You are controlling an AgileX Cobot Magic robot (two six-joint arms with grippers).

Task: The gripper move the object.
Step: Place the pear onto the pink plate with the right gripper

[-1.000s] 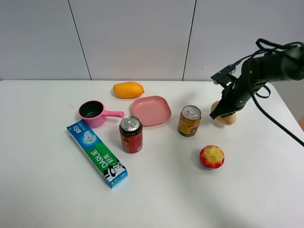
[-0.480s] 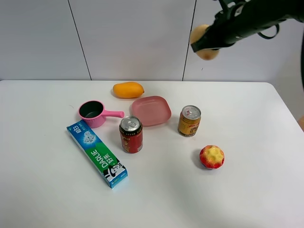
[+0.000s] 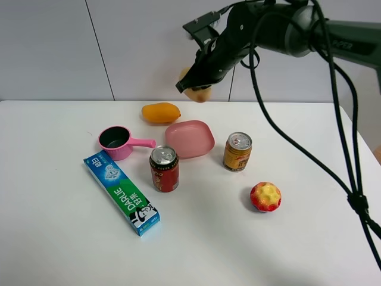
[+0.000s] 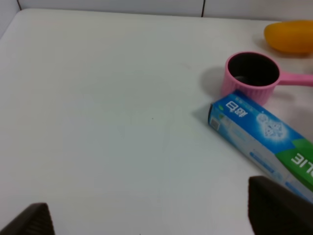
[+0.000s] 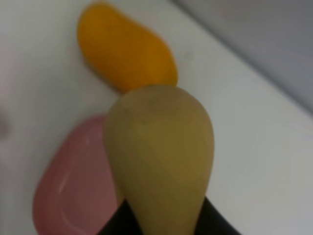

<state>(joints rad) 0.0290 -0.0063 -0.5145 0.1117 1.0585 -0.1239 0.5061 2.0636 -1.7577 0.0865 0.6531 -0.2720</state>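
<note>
My right gripper (image 3: 195, 87) is shut on the tan-brown potato (image 3: 194, 89) and holds it in the air above the back of the table, over the gap between the mango (image 3: 160, 112) and the pink plate (image 3: 189, 139). In the right wrist view the potato (image 5: 161, 152) fills the middle, with the mango (image 5: 124, 46) and the pink plate (image 5: 73, 196) below it. My left gripper (image 4: 146, 220) shows only as two dark fingertips (image 4: 276, 205) wide apart, with nothing between them.
On the table stand a pink cup with a handle (image 3: 119, 142), a blue-green toothpaste box (image 3: 121, 192), a red can (image 3: 164, 168), a gold can (image 3: 237, 151) and a red-and-yellow bumpy fruit (image 3: 265, 196). Black cables (image 3: 345, 149) hang down at the right.
The right gripper lifted the potato from the table's right side, swung it high, and has now moved left and down to above the mango and pink plate.
</note>
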